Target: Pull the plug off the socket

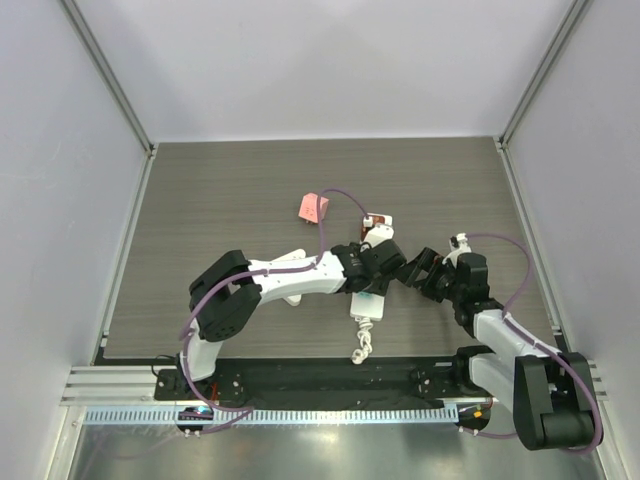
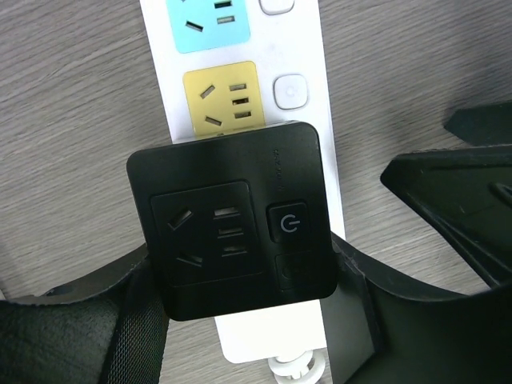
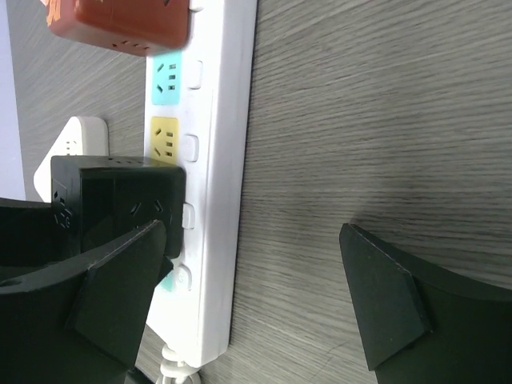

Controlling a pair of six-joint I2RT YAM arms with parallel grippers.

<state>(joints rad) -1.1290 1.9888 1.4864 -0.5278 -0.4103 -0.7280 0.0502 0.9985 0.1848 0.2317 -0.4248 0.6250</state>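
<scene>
The socket (image 2: 296, 96) is a long white power strip lying flat on the table, with blue and yellow outlet faces showing. A black cube plug (image 2: 236, 220) sits on it near the cord end. My left gripper (image 2: 248, 300) is shut on the plug, a finger against each of two opposite sides. In the top view the left gripper (image 1: 372, 268) is over the socket (image 1: 367, 303). My right gripper (image 3: 252, 288) stands open just to the right. One of its fingers (image 3: 120, 296) is by the plug (image 3: 120, 200) and the other is over bare table beside the socket (image 3: 216, 184).
An orange-red plug (image 3: 120, 24) sits at the strip's far end. A white triangular plate (image 3: 70, 148) lies to the left of the strip. A pink block (image 1: 313, 207) rests farther back on the table. The knotted white cord (image 1: 361, 345) trails toward the near table edge.
</scene>
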